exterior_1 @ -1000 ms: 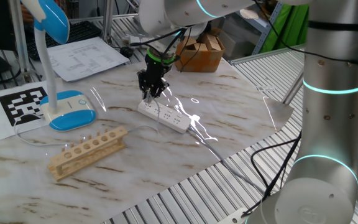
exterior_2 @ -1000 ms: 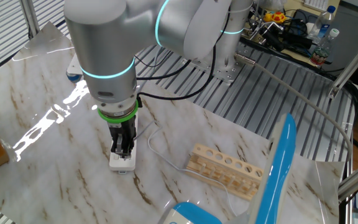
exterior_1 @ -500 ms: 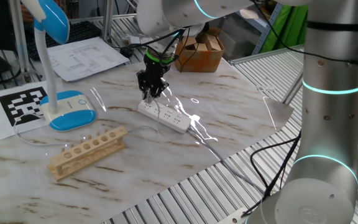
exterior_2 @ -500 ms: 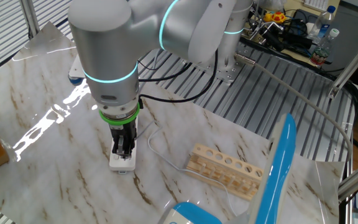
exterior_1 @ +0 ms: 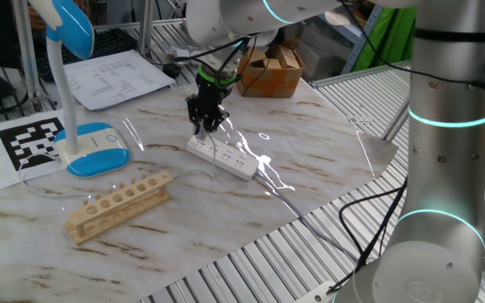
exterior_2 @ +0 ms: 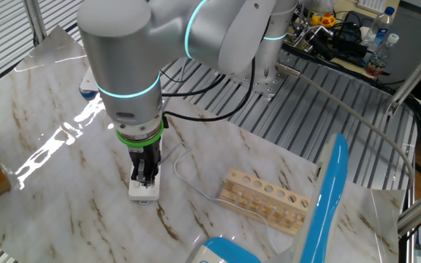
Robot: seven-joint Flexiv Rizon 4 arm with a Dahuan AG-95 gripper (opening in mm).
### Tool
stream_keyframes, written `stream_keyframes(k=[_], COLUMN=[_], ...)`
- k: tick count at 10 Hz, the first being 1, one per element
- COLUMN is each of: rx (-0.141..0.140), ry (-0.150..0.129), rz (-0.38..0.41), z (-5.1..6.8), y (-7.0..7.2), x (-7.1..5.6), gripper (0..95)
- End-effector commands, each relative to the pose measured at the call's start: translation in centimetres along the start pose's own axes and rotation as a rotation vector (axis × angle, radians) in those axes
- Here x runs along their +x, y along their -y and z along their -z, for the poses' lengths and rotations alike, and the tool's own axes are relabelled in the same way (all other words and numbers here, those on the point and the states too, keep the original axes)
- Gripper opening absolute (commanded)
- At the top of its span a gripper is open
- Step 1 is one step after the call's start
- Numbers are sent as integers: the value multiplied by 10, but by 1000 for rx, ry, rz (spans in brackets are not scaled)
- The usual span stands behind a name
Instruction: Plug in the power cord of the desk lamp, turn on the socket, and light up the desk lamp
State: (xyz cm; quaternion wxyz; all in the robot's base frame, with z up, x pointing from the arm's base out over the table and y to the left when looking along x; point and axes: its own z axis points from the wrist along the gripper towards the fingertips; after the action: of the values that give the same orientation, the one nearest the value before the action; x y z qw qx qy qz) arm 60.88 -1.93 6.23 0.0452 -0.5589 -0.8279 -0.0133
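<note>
The socket (exterior_1: 226, 158) is a long white power strip lying at an angle in the middle of the marble table. My gripper (exterior_1: 202, 130) points straight down onto its far-left end, fingers close together on what looks like the small plug. From the other side, the gripper (exterior_2: 145, 177) hides most of the socket (exterior_2: 143, 193). The thin power cord (exterior_2: 175, 169) loops from the gripper toward the wooden rack. The desk lamp's blue-topped base (exterior_1: 95, 150) stands at the left and its head (exterior_1: 70, 25) is unlit.
A wooden rack with round holes (exterior_1: 118, 204) lies in front of the lamp. Papers (exterior_1: 116, 76) and a cardboard box (exterior_1: 272, 71) sit at the back. A black-and-white marker sheet (exterior_1: 32, 139) is beside the lamp. Metal slats border the table.
</note>
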Motion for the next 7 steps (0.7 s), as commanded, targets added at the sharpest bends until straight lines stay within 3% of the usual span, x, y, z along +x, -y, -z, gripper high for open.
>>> stream_keyframes(k=[1,3,4,7], rx=[32,33,21,1], ry=[11,14,3,5], rz=[-6,-10,-8,11], z=[0,0,4,5], y=[1,1,2,3], x=[0,0,0,-2], gripper=[0,0,0,0])
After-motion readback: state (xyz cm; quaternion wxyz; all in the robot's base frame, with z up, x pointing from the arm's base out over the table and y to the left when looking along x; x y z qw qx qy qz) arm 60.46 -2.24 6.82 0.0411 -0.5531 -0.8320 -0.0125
